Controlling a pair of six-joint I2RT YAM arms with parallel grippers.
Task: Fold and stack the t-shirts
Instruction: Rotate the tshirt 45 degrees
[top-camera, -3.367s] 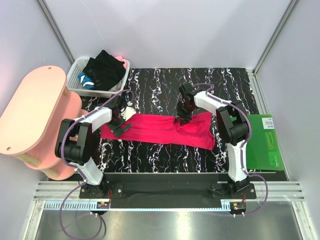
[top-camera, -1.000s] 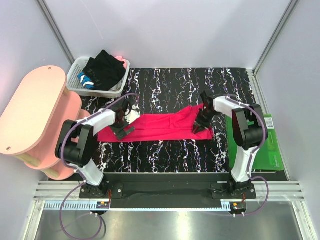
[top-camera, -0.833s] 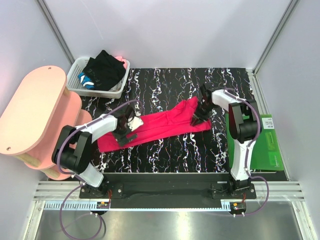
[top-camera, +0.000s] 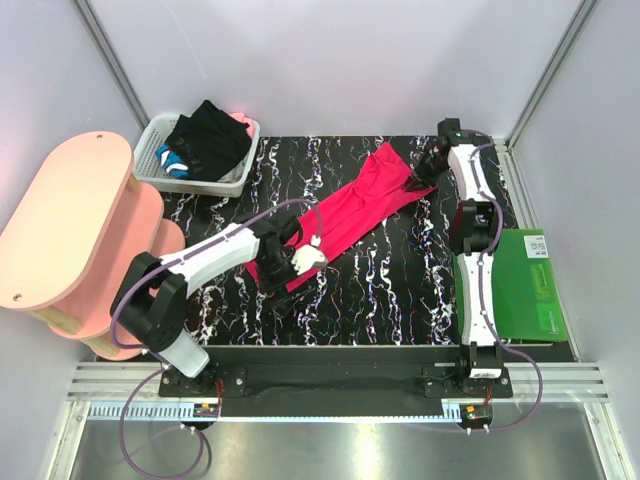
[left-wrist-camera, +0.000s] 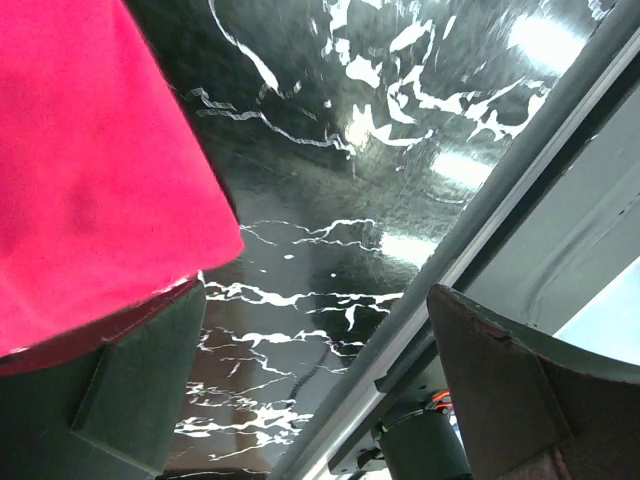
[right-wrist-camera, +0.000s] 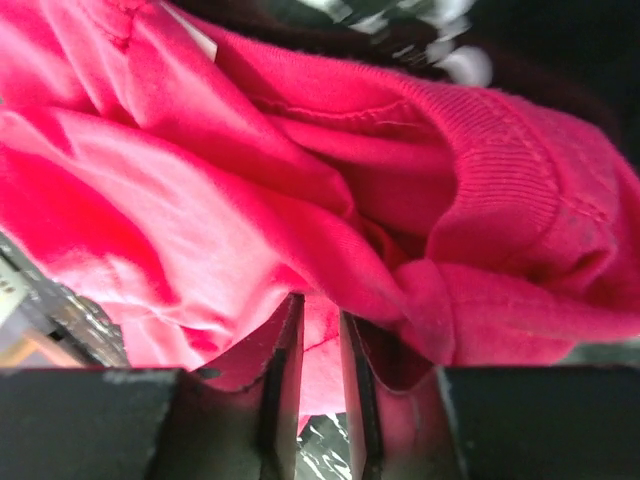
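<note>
The right gripper (top-camera: 420, 180) is pinching one end of the red t-shirt (top-camera: 355, 205), with its two fingers nearly together on a bunch of cloth. It is holding that end by the far right corner of the worktop (top-camera: 390, 290). The shirt is lying in a long slanted strip from that corner down toward the middle of the worktop. The left gripper (top-camera: 290, 262) is sitting at the near end of the strip with its fingers wide apart. It is holding nothing, and the cloth edge is lying right beside one finger.

I think the arms are trying to spread the shirt flat for folding. To do it well, the left gripper should close on the loose end. Then both should pull gently so the bunches smooth out. The black t-shirt (top-camera: 210, 140) is waiting in the basket (top-camera: 205, 186) at the far left corner.
</note>
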